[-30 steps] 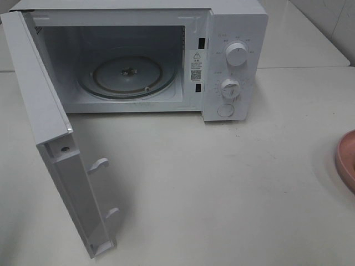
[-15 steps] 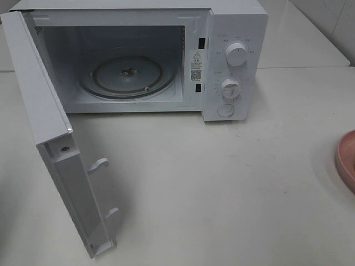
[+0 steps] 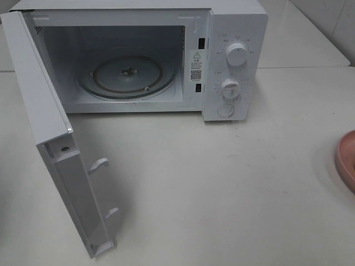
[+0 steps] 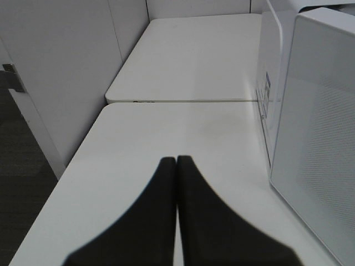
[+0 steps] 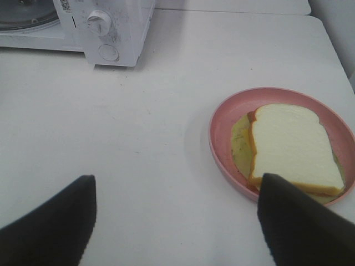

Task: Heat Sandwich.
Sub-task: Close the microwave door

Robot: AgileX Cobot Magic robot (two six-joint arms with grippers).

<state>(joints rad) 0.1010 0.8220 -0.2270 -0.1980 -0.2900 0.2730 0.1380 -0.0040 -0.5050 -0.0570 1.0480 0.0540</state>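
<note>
White tables (image 4: 183, 61), dark floor (image 4: 22, 166)

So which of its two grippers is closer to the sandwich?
The right. The right gripper hangs open just short of the sandwich on its pink plate. The left gripper, shut, is beside the microwave's outer wall.

Bare surface (image 5: 138, 155) lies ahead of right fingers (image 5: 50, 221) toward microwave (image 3: 236, 61). Open door (image 3: 50, 138) juts forward, just beside left fingers (image 4: 161, 221).
</note>
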